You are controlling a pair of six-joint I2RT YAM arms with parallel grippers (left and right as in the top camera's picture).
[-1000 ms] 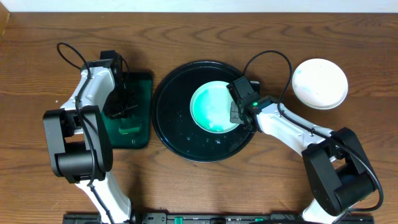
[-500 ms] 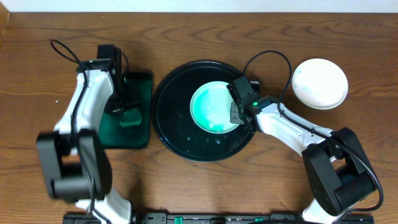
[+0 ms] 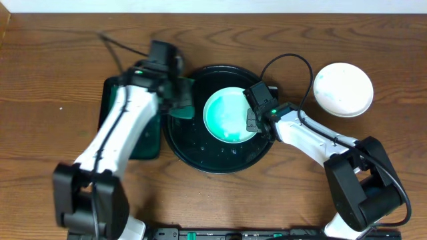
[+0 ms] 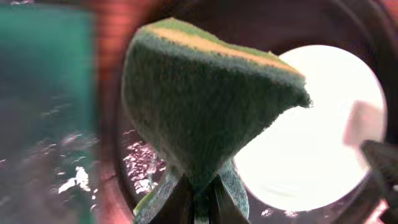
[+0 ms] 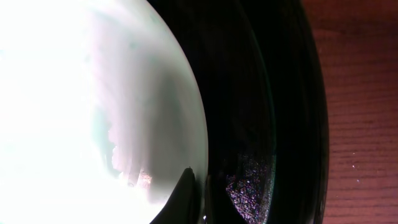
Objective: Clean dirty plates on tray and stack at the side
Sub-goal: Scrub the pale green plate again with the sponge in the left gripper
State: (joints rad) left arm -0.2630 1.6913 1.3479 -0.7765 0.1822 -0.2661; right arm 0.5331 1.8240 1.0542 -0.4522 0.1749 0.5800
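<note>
A pale-aqua plate (image 3: 227,115) lies on the large black tray (image 3: 193,143). My right gripper (image 3: 253,121) is shut on the plate's right rim; in the right wrist view the plate (image 5: 81,106) fills the left and the jaws (image 5: 199,186) pinch its edge over the tray (image 5: 273,93). My left gripper (image 3: 179,100) is shut on a green and yellow sponge (image 4: 205,99) and holds it over the tray's left rim, just left of the plate (image 4: 317,137). A white plate (image 3: 343,89) sits upside down on the table at the right.
A dark green rectangular tray (image 3: 137,137) lies left of the black tray, partly under my left arm. Water droplets glisten on the black tray (image 4: 146,168). The wooden table (image 3: 53,53) surrounds everything.
My left arm has swung right from the green tray, carrying the sponge to the black tray's left rim. The right arm and the plate have not moved.
</note>
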